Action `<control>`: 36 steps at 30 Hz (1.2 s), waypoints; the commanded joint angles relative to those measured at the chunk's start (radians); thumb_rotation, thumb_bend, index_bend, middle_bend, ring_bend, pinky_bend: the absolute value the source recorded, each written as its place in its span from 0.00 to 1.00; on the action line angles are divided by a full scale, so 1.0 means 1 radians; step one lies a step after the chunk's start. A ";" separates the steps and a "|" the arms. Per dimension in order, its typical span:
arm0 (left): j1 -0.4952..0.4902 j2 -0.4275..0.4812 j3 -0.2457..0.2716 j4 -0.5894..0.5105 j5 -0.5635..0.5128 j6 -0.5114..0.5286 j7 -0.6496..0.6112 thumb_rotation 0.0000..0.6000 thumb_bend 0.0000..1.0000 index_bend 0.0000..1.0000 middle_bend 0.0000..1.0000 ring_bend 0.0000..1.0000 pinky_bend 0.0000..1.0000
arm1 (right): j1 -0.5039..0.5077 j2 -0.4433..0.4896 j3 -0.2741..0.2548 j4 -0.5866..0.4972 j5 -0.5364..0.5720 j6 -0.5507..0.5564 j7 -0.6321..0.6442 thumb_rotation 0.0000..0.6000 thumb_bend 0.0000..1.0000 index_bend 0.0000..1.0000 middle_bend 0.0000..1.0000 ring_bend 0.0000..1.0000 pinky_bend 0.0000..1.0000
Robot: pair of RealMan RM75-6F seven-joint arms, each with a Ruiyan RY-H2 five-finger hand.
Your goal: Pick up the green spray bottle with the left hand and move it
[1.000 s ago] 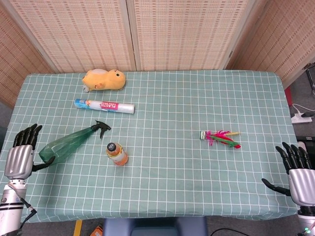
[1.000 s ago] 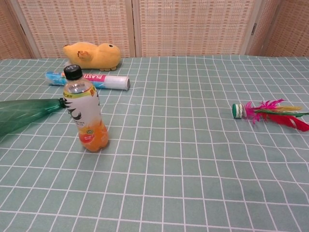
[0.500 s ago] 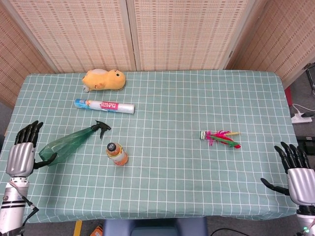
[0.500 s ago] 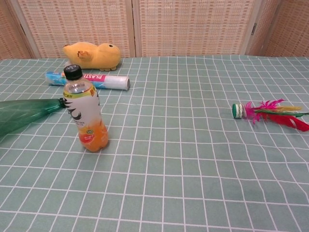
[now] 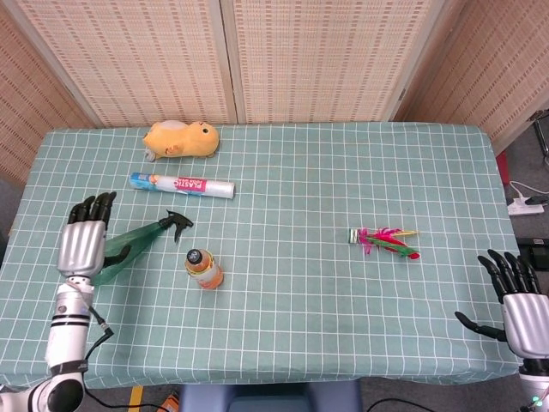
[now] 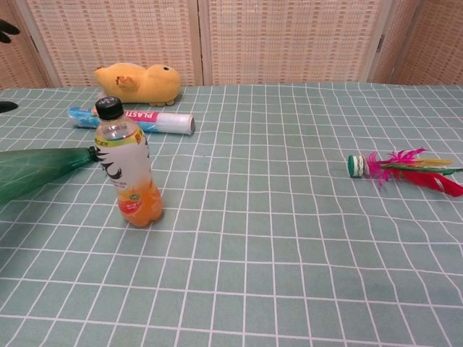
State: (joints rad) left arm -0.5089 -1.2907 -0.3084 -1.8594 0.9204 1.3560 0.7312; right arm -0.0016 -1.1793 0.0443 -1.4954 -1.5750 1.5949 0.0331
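Note:
The green spray bottle [image 5: 141,233] lies on its side at the table's left, its black trigger head [image 5: 178,223] pointing right. In the chest view its green body [image 6: 36,170] rests flat on the cloth. My left hand [image 5: 84,240] hovers over the bottle's wide end and hides it, fingers spread and holding nothing. Only its dark fingertips [image 6: 6,29] show at the chest view's top left corner. My right hand [image 5: 521,300] stays open off the table's front right corner, seen only in the head view.
An orange drink bottle [image 5: 203,268] [image 6: 129,165] stands upright just right of the spray head. Behind it lie a plastic wrap roll [image 5: 182,184] [image 6: 134,119] and a yellow plush toy [image 5: 180,139] [image 6: 139,82]. A feathered shuttlecock [image 5: 384,240] [image 6: 401,166] lies at the right.
My left hand has swung from the table's left edge rightward to over the spray bottle's wide end. The bottle and my right hand have not moved.

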 commanded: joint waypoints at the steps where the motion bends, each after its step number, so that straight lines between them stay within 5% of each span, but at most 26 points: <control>1: -0.098 -0.078 -0.041 0.034 -0.112 -0.013 0.118 1.00 0.21 0.00 0.10 0.09 0.13 | 0.000 0.002 0.001 -0.004 0.005 -0.003 -0.005 1.00 0.00 0.14 0.08 0.00 0.00; 8: -0.236 -0.181 -0.077 0.119 -0.344 -0.045 0.290 1.00 0.21 0.00 0.12 0.12 0.15 | -0.002 0.003 0.002 -0.012 0.012 -0.005 -0.012 1.00 0.00 0.14 0.08 0.00 0.00; 16: -0.345 -0.322 -0.106 0.341 -0.603 0.017 0.421 1.00 0.21 0.00 0.15 0.15 0.15 | -0.004 0.004 0.000 -0.004 0.008 -0.001 0.001 1.00 0.00 0.16 0.09 0.00 0.00; 24: -0.387 -0.390 -0.107 0.493 -0.641 0.012 0.437 1.00 0.21 0.00 0.19 0.18 0.17 | -0.004 0.004 0.002 -0.003 0.011 -0.002 0.001 1.00 0.00 0.16 0.09 0.00 0.00; 36: -0.458 -0.454 -0.077 0.574 -0.651 -0.010 0.538 1.00 0.21 0.00 0.25 0.23 0.21 | -0.005 0.004 0.003 -0.005 0.014 -0.003 -0.004 1.00 0.00 0.16 0.09 0.00 0.00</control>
State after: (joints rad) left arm -0.9586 -1.7364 -0.3932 -1.2942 0.2661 1.3476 1.2583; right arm -0.0066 -1.1749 0.0469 -1.5004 -1.5613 1.5923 0.0287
